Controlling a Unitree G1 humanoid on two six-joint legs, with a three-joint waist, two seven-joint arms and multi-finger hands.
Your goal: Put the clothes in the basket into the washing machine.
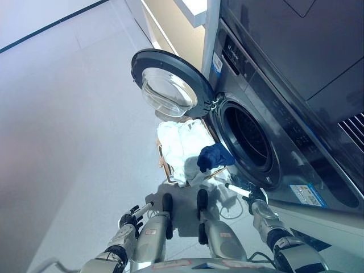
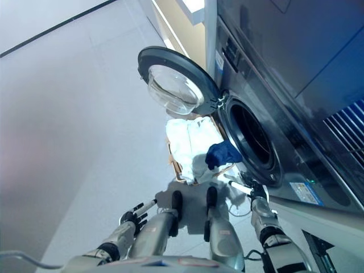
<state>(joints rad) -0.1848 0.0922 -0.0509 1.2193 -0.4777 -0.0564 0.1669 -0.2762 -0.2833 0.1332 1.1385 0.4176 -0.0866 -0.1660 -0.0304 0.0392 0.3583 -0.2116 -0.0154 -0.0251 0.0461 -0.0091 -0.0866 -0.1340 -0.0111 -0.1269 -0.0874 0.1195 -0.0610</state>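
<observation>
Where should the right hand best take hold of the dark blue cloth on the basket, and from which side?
Probably at its raised, bunched middle, from above. The dark blue cloth lies atop the white clothes at the basket's edge nearest the drum opening, so nothing covers it.

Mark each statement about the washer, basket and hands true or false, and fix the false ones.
1. The washing machine door is closed. False: it is swung open.
2. White clothes lie in the basket. True.
3. The dark blue garment is inside the drum. False: it lies on the basket's clothes, beside the opening.
4. The right hand holds the blue garment. False: it holds nothing, fingers straight.
5. The left hand is empty. True.
</observation>
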